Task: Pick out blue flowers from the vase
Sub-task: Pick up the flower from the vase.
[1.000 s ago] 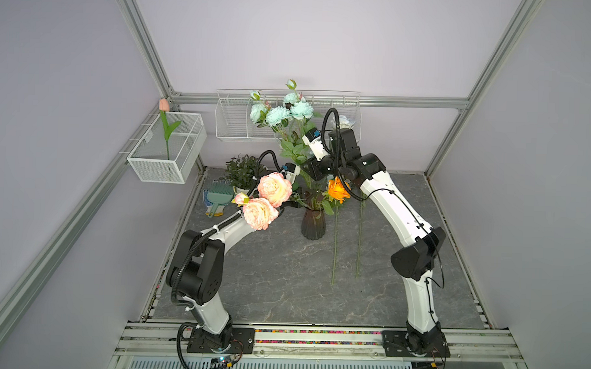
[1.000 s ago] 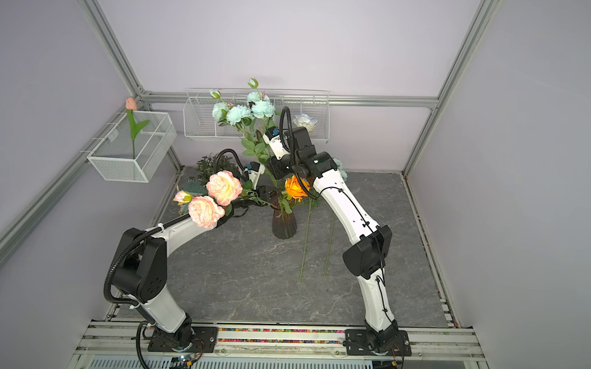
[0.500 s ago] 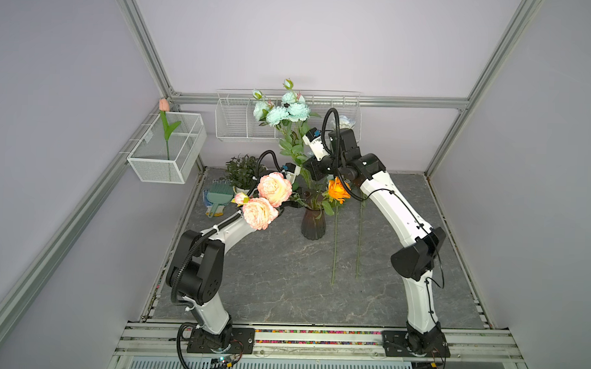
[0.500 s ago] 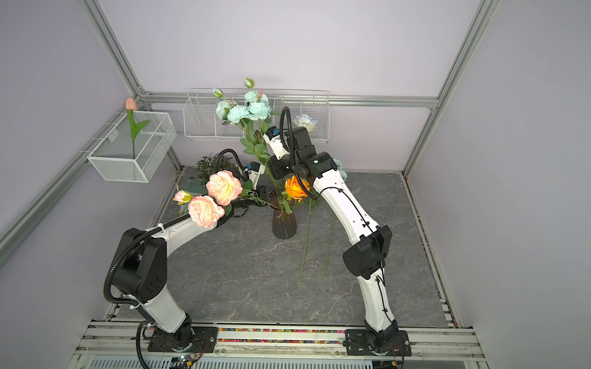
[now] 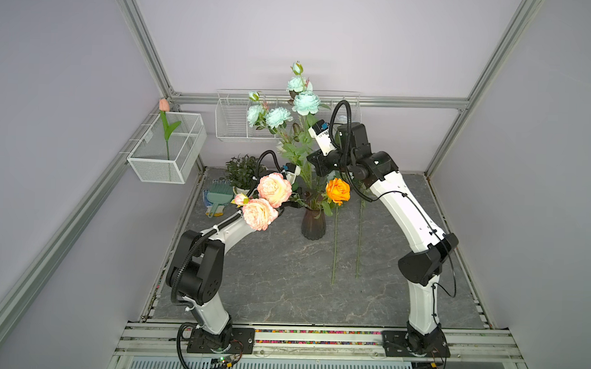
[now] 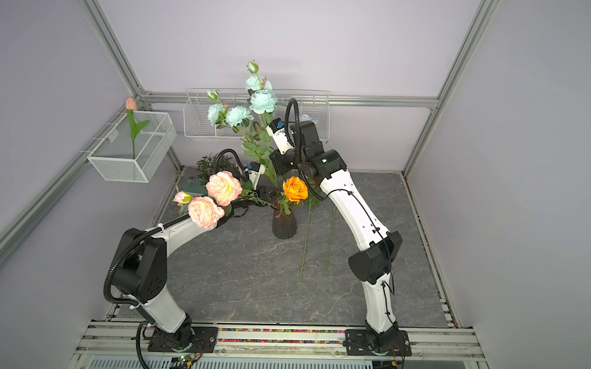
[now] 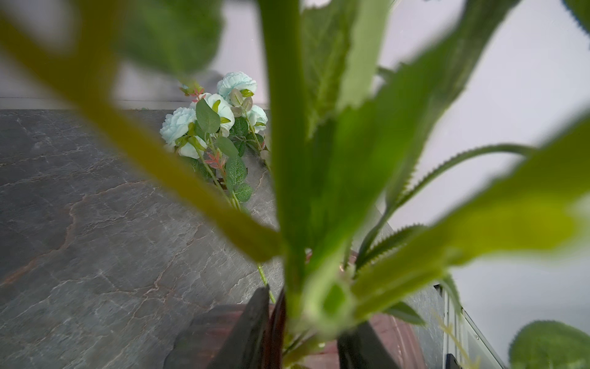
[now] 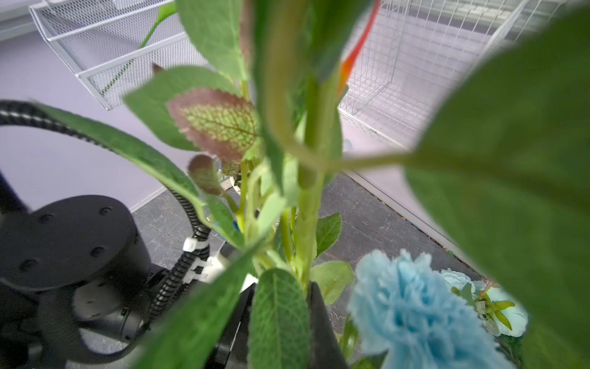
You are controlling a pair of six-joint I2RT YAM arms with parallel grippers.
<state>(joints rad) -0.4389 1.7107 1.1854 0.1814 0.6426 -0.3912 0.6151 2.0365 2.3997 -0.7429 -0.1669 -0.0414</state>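
The dark ribbed vase [image 5: 313, 225] [image 6: 284, 225] stands mid-table, holding an orange rose [image 5: 338, 190] and pink-peach peonies [image 5: 273, 188] that lean left. One stem of blue flowers [image 5: 305, 103] [image 6: 263, 101] rises high above the vase. My right gripper [image 5: 309, 158] [image 6: 276, 161] [image 8: 281, 329] is shut on its leafy stem. My left gripper [image 5: 297, 200] [image 7: 306, 332] sits at the vase neck, shut on the vase [image 7: 396, 332]. Other blue flowers [image 7: 207, 121] [image 8: 412, 316] lie on the table, their stems [image 5: 335, 247] running toward the front.
A wire basket [image 5: 167, 150] with a pink tulip hangs on the left wall. Another wire basket [image 5: 235, 122] is fixed to the back wall. At the back left stand a small potted plant [image 5: 244, 170] and a green brush on gloves [image 5: 216, 196].
My right gripper has shut on the blue flower stem. The stem and its blooms have since risen higher above the vase. The left arm has stayed put.
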